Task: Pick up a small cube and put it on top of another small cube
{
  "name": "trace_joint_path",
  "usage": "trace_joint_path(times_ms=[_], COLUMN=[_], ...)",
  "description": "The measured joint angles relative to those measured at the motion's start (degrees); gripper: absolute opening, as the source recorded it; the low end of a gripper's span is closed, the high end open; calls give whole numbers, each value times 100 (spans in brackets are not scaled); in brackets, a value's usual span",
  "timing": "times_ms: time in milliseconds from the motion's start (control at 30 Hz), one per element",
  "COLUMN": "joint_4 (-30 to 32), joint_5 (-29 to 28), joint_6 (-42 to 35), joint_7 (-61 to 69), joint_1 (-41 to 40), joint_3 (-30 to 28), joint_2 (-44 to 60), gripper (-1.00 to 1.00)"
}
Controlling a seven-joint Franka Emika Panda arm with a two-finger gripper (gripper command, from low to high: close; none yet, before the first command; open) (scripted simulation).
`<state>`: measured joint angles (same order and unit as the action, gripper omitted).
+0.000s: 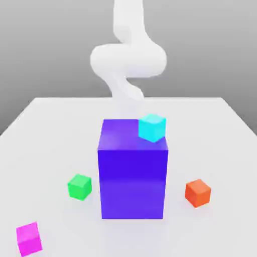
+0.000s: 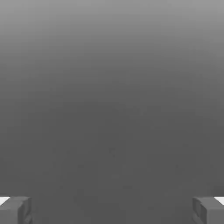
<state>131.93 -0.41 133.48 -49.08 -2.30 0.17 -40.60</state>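
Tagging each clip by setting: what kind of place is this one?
A simulated tabletop, most likely: a plain white table against blank grey, a smooth white robot arm, and flat-coloured blocks such as the large blue block and green cube.

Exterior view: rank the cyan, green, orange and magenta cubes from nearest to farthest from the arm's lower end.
1. cyan cube: on the blue block, right below the arm.
2. green cube on the exterior view's left and orange cube on its right: too close to call.
3. magenta cube: front left corner.
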Motion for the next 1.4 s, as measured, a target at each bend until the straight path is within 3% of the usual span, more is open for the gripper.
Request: trace_joint_path(times_ms=[567, 1067, 1100, 1400], joint_4=[101, 18, -19, 41], joint_5=[-215, 541, 571, 526], joint_6=[1156, 2483, 2622, 2415], joint_7=[-2172, -3003, -2983, -3020], joint_1=[-1254, -1979, -2003, -1978], joint_3=[-275, -437, -409, -446], joint_2=[3567, 6686, 6866, 6595], gripper=[0, 0, -100, -100])
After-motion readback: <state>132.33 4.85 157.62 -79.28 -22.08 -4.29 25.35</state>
